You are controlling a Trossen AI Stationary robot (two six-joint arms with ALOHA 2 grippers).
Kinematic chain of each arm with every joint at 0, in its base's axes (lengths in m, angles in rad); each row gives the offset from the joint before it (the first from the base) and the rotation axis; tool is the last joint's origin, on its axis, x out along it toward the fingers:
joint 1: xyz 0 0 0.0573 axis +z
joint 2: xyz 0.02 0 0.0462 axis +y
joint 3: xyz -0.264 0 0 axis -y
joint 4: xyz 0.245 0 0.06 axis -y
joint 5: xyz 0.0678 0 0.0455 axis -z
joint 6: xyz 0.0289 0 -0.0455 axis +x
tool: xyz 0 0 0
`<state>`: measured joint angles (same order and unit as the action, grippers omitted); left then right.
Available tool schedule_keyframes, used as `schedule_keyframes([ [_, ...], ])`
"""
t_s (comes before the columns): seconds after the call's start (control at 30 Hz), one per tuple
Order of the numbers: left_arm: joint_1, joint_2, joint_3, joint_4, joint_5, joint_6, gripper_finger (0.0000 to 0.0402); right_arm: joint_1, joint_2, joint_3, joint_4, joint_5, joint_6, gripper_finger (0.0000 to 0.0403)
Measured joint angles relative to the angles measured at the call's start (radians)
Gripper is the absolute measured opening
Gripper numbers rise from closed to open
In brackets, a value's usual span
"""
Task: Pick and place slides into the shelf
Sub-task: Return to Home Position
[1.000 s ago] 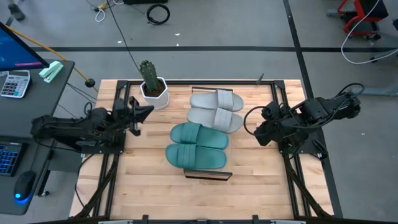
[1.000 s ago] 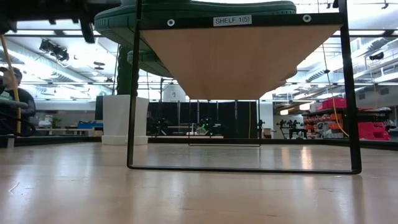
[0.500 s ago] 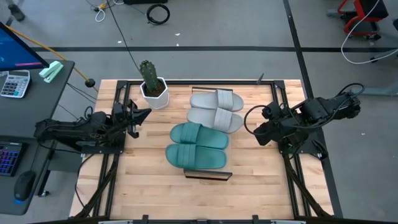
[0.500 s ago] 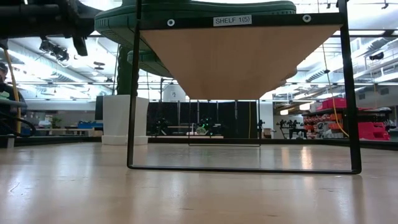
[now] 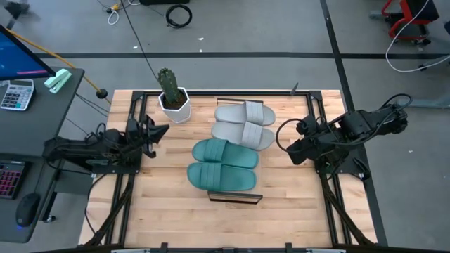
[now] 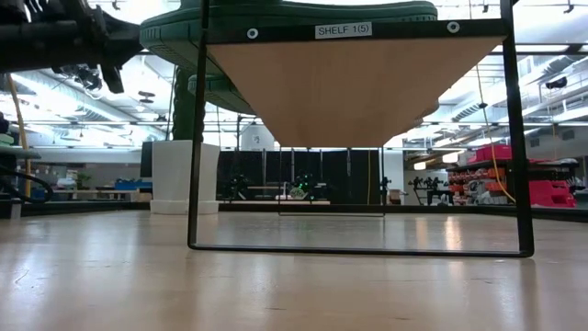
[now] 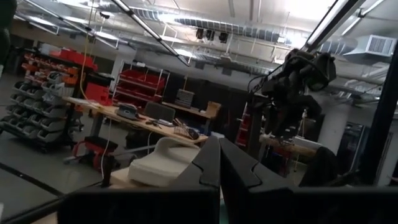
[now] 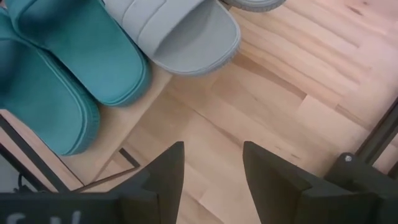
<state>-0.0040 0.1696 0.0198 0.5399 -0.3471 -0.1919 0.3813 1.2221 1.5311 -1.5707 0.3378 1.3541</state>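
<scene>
Two light grey slides [image 5: 243,123] and two teal slides [image 5: 223,164] lie side by side, soles down, on the shelf [image 5: 235,198] in the middle of the table. In the low view the shelf board [image 6: 349,87] shows from below with a teal slide [image 6: 276,14] on top. My left gripper [image 5: 164,129] is shut and empty, to the left of the shelf; its wrist view [image 7: 219,168] looks level at a grey slide [image 7: 160,165]. My right gripper [image 5: 284,145] is open and empty, to the right of the shelf, and its wrist view [image 8: 211,165] looks down on the slides' ends [image 8: 81,50].
A cactus in a white pot [image 5: 172,97] stands at the table's far left, close to my left gripper; the pot also shows in the low view [image 6: 175,175]. Dark frame rails run along the table's left [image 5: 116,190] and right [image 5: 337,197] sides. Bare wood lies in front of the shelf.
My left gripper has drawn back a little toward the table's left edge and gone down, staying shut. The slides, the shelf and my right arm have kept still.
</scene>
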Motion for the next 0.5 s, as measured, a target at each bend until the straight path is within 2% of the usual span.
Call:
schedule_keyframes([
  [0.17,0.000,-0.022,-0.010,-0.009,0.006,0.001,0.0003,0.000,0.000,0.000,0.000,-0.004,0.023,0.0171],
  [0.5,0.000,-0.027,-0.010,-0.106,0.045,0.136,0.0003,0.000,0.000,0.000,0.000,-0.009,0.034,0.0171],
])
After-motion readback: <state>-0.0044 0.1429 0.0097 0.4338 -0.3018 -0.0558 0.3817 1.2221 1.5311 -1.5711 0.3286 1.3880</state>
